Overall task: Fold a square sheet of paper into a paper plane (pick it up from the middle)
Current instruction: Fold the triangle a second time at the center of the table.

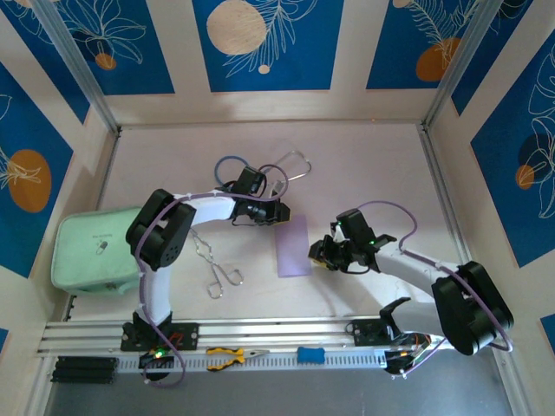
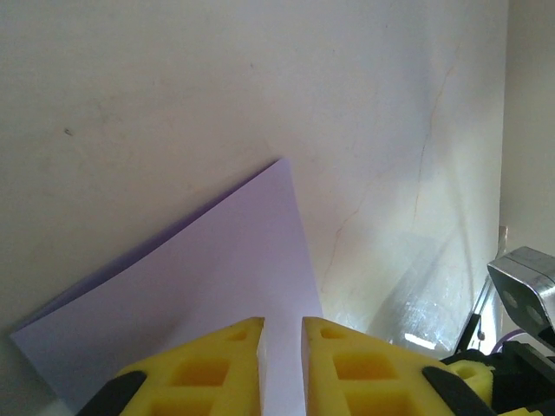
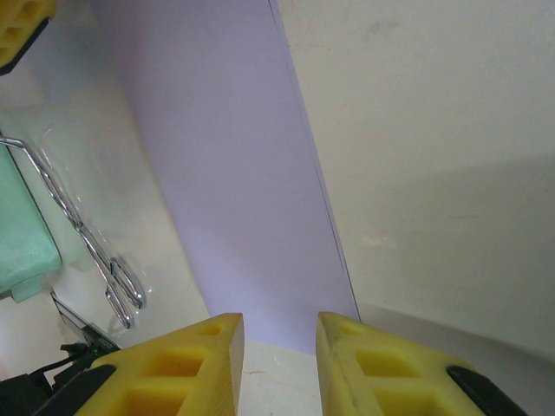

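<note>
The left fingers [image 2: 208, 368] stand narrowly parted over the far end of the square sheet of paper [image 1: 292, 245]. The sheet lies folded on the worktop [image 1: 373, 165] between both arms. The right fingers [image 3: 186, 368], parted and empty, sit just off its right edge.

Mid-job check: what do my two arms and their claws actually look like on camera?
The left arm and right arm both have white links with bulky black joints, and a lilac cable loops along each. The left claw and right claw have chunky yellow fingers moulded with square recesses, black behind.
</note>
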You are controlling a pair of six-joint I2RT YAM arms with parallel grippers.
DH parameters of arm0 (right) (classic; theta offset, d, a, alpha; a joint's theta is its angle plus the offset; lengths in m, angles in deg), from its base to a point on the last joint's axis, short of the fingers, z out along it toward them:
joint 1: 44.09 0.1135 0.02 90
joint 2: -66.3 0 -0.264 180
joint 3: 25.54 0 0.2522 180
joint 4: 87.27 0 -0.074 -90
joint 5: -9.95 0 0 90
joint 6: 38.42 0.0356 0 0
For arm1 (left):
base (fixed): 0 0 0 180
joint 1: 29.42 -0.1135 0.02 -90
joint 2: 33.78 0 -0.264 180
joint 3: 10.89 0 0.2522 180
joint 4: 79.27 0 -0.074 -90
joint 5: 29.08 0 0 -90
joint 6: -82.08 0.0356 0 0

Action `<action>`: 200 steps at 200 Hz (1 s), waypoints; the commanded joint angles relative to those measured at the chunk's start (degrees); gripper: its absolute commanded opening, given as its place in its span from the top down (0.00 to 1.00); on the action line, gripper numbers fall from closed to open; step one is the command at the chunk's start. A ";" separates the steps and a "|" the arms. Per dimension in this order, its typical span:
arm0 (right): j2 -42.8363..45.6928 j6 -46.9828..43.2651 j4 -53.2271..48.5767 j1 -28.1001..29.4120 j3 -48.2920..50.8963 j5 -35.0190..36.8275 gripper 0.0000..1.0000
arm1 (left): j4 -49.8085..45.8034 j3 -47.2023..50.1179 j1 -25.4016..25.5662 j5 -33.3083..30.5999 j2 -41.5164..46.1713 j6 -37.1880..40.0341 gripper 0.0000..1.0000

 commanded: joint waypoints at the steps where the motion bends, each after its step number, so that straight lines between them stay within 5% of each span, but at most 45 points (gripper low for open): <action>1: -0.95 0.68 1.02 0.54 0.08 -1.23 0.69 | -0.68 1.14 -0.25 0.99 -1.71 1.45 0.81; 76: -4.53 0.99 1.50 0.88 -0.23 -1.59 0.55 | 0.13 4.18 -0.74 -0.21 -3.77 2.38 0.81; 200: -11.13 -0.56 11.88 -0.42 -2.62 -10.69 0.56 | 0.50 2.88 -0.97 2.29 -4.05 2.36 0.81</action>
